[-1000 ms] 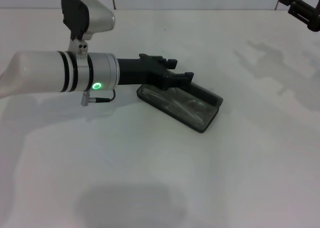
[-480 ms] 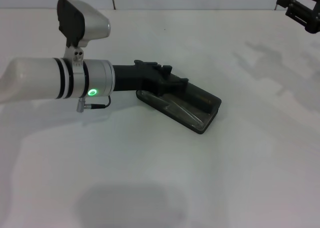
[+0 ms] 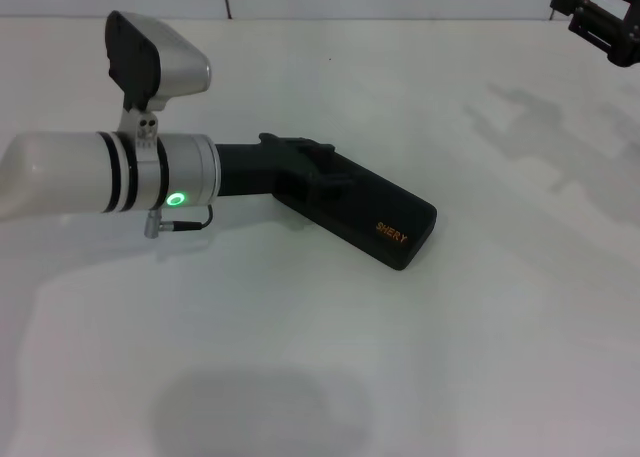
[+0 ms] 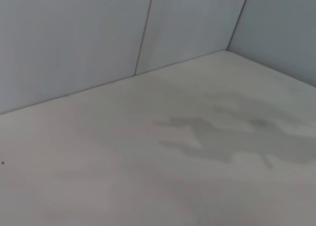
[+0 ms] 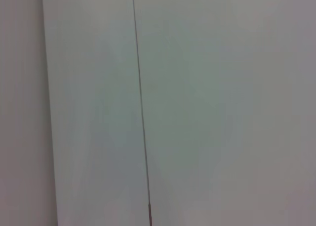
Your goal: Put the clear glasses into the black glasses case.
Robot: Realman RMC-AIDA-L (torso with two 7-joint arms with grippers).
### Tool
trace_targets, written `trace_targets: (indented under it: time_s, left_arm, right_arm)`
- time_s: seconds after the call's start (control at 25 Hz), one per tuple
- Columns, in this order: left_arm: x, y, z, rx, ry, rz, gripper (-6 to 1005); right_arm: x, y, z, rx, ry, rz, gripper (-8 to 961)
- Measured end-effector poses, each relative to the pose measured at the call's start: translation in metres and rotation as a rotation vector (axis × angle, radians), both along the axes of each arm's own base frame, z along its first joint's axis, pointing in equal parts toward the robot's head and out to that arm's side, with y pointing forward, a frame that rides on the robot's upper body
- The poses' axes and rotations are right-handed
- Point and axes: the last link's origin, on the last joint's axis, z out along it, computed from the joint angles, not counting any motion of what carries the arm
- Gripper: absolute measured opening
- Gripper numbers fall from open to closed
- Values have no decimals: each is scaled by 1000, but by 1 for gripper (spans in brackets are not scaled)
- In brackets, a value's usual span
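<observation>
With orange "SHERY" now showing, the black glasses case (image 3: 370, 214) is lying closed, open before; left gripper (image 3: 318, 169) resting on it, finger state unclear

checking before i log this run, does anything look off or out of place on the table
Nothing stands out. The case lies flat on the white table, lid shut, its orange lettering facing up, and shows no damage. The left gripper rests at its left end. The glasses are not visible, so whether they sit inside cannot be told. The right gripper is parked at the far right.
</observation>
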Motion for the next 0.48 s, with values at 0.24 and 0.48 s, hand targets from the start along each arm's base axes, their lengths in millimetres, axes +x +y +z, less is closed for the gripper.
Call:
trace_targets:
  time_s: [0.24, 0.48]
  left_arm:
    - [4, 0, 2, -3, -24, -14, 651]
    - [33, -15, 33, 41, -290, -204, 652]
  right_arm:
    - [2, 1, 0, 9, -8, -12, 486]
    - [-7, 1, -3, -19, -44, 47, 489]
